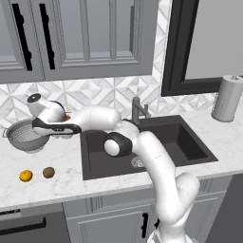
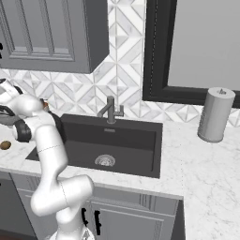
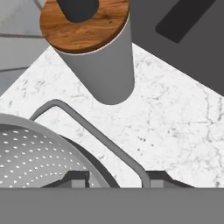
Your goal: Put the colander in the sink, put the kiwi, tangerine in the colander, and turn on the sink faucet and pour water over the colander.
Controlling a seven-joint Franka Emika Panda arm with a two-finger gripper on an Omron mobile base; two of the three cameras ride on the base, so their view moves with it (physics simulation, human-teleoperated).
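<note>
The silver perforated colander (image 1: 23, 136) stands on the white counter left of the dark sink (image 1: 190, 142). My gripper (image 1: 37, 125) reaches over its right rim. In the hand view the two fingertips (image 3: 76, 177) straddle the colander (image 3: 30, 157) rim and its wire handle (image 3: 87, 127), set apart, so my gripper (image 3: 118, 178) is not shut on the colander. The orange tangerine (image 1: 25, 176) and brown kiwi (image 1: 48, 172) lie near the counter's front edge. The faucet (image 1: 137, 111) stands behind the sink, its spout (image 2: 110, 111) over the basin (image 2: 136, 140). The kiwi (image 2: 4, 145) also peeks in at the left.
A grey soap dispenser with a wooden top (image 3: 94, 57) stands right behind the colander handle. A paper towel roll (image 1: 228, 98) stands on the counter right of the sink. Wall cabinets hang above, and the arm's elbow (image 1: 116, 144) hovers over the sink's left side.
</note>
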